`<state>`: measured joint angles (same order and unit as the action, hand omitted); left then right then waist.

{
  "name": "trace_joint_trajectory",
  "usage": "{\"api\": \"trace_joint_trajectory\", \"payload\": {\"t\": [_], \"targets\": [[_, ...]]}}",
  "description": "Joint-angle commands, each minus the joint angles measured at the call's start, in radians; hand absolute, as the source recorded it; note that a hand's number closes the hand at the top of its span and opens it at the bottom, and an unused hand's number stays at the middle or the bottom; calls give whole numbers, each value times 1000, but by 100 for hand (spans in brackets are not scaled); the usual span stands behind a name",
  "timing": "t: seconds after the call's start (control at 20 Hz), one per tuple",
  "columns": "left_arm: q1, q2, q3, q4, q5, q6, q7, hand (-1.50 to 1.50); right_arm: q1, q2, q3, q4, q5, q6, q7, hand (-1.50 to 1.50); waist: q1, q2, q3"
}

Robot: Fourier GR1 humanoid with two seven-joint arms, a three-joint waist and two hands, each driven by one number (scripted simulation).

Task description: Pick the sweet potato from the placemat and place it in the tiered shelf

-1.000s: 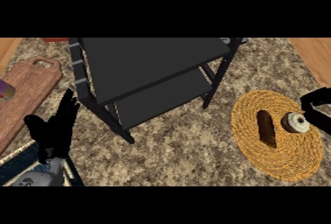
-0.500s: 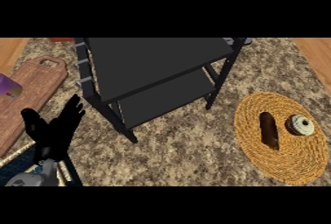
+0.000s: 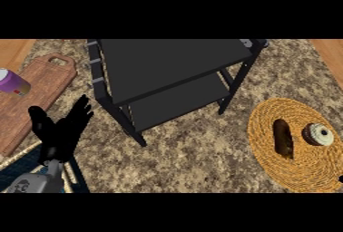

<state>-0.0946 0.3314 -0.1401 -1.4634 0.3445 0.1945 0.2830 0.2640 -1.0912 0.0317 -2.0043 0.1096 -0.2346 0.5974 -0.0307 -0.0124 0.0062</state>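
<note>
A dark brown sweet potato point(image 3: 282, 137) lies lengthwise on the round woven placemat point(image 3: 295, 163) at the right. Beside it on the mat sits a small round white and brown item point(image 3: 317, 134). The black tiered shelf point(image 3: 167, 68) stands at the top centre, with a flat upper tier and a lower tier showing beneath it. My left hand point(image 3: 60, 133) is at the lower left, open with fingers straight and pointing up, holding nothing. Only a fingertip of the right hand shows in the head view, at the right edge.
A wooden cutting board point(image 3: 33, 99) lies at the left with a purple and white can point(image 3: 13, 82) on it. The counter's top is mottled brown stone, with wood showing at the upper corners.
The right hand, hovering beside the placemat a second ago, has withdrawn almost out of view. The view has shifted, so the placemat and shelf sit a little further right. The left hand stays open.
</note>
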Motion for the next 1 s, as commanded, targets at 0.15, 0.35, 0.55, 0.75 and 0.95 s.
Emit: {"api": "trace_joint_trajectory", "payload": {"t": [0.15, 0.35, 0.55, 0.75, 0.95], "targets": [[32, -11, -16, 115, -25, -30, -28, 0, -116, -33, 111, -103, 110, 54, 423, -150, 61, 24, -11], [12, -10, -14, 118, -11, -64, -29, 0, -220, 35, 231, -84, 257, 36, 583, -150, 86, 27, -10], [-8, -9, -22, 103, -25, -46, 5, 0, -274, 89, 333, 4, 361, 86, 663, -150, 94, 27, -9], [-37, -15, -24, 122, -45, -25, 26, 0, -398, 161, 356, 99, 354, 174, 727, -150, 91, 26, -9], [1, -2, -9, 113, -35, -50, -3, 0, -442, 240, 427, 188, 394, 226, 749, -150, 89, 22, -9]]}}
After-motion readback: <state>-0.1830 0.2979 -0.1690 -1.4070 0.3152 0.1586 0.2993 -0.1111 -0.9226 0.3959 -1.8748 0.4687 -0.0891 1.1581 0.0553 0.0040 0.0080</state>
